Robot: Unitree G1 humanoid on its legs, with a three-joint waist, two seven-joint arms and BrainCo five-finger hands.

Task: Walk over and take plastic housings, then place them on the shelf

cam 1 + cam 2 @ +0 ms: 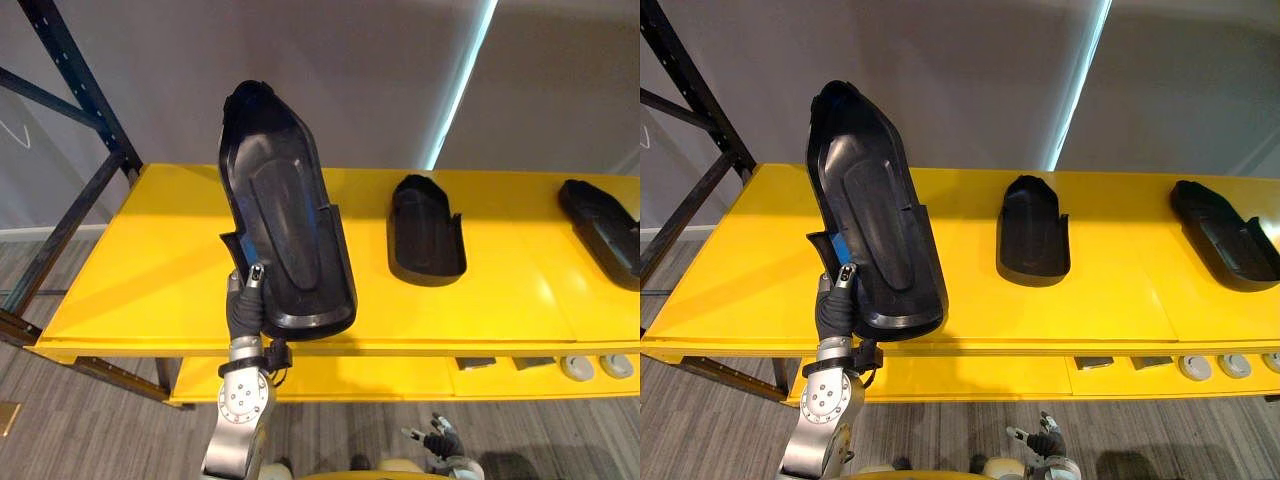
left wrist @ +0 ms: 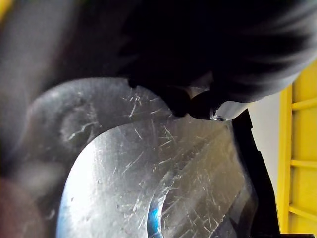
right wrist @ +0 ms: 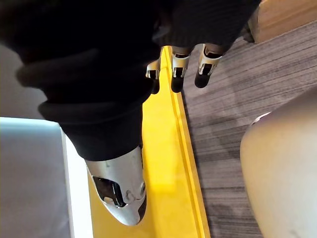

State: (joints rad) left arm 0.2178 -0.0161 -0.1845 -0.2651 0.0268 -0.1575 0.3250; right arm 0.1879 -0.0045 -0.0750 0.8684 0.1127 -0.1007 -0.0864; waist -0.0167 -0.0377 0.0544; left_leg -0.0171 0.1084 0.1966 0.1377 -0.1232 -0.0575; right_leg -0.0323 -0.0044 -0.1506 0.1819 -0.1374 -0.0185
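Right now your left hand (image 1: 245, 305) grips a black housing (image 1: 285, 200) by its lower end, thumb clamped over the rim. It holds the housing nearly upright over the front of the yellow shelf (image 1: 150, 270). A small blue patch (image 2: 154, 218) shows on the housing's scratched surface. Two more lie flat on the shelf, well apart: the middle housing (image 1: 425, 235) and the right housing (image 1: 605, 230). Your right hand (image 1: 440, 440) hangs low before the shelf edge, fingers loose, holding nothing. The lower shelf (image 1: 350, 378) carries grey discs (image 1: 577, 367) and dark blocks (image 1: 475, 363). A dark rack post (image 1: 80, 90) stands at your left.
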